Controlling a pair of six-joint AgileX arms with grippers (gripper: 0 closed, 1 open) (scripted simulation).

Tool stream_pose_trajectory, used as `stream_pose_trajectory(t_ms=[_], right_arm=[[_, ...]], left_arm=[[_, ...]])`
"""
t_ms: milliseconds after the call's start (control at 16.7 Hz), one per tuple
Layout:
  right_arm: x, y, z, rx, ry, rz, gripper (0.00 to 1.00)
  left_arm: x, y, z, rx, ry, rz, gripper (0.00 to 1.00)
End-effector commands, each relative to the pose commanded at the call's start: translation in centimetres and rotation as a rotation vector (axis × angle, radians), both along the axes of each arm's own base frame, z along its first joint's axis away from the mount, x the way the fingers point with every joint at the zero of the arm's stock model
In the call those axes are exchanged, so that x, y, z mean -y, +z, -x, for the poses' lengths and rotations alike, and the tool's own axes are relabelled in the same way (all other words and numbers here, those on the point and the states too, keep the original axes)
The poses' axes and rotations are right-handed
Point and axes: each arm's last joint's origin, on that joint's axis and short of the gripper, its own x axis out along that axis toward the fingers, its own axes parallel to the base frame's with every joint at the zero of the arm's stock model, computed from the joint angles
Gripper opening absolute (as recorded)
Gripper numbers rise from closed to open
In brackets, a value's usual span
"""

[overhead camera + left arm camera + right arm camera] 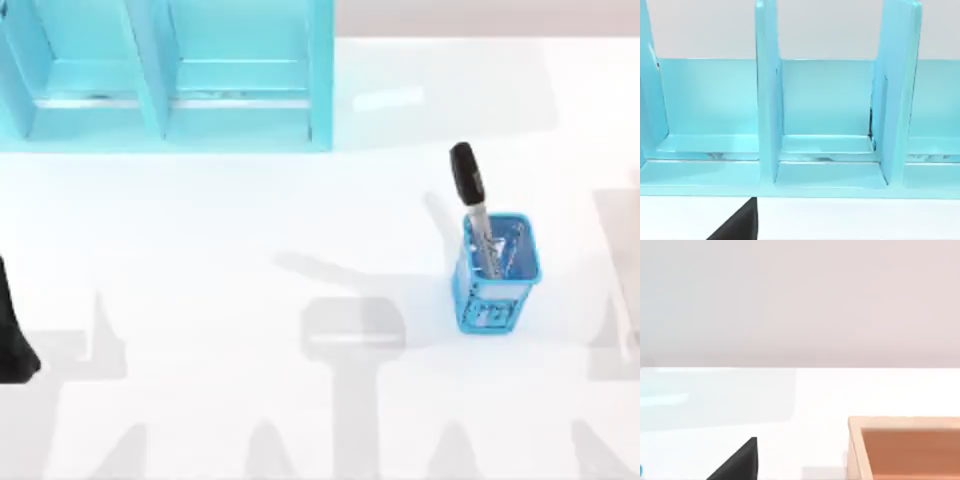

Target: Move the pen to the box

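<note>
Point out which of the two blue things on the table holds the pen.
The small blue mesh cup at the table's right holds the black-capped, silver-barrelled pen. The large light-blue divided rack at the back left has none.

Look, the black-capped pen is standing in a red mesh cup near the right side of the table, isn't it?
Almost. The cup is not red: the top view shows the silver-barrelled pen with the glossy black cap standing tilted in a blue mesh cup. The rest is right: the cup stands on the white table toward its right side.
</note>
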Motion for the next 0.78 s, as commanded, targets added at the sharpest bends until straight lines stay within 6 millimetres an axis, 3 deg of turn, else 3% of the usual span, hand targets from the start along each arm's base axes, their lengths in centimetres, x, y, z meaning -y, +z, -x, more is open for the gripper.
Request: stream_pose_trajectory(t_ms=[420,780], right_arm=[[-0.4,1.4,-0.6,-0.079,0.106,0.047,1.00],[-1.3,3.5,-4.4,-0.306,0.357,0.118,1.00]], left_arm=[[0.0,0.0,0.0,0.000,0.000,0.000,1.00],[0.0,0.0,0.0,0.000,0.000,0.000,1.00]])
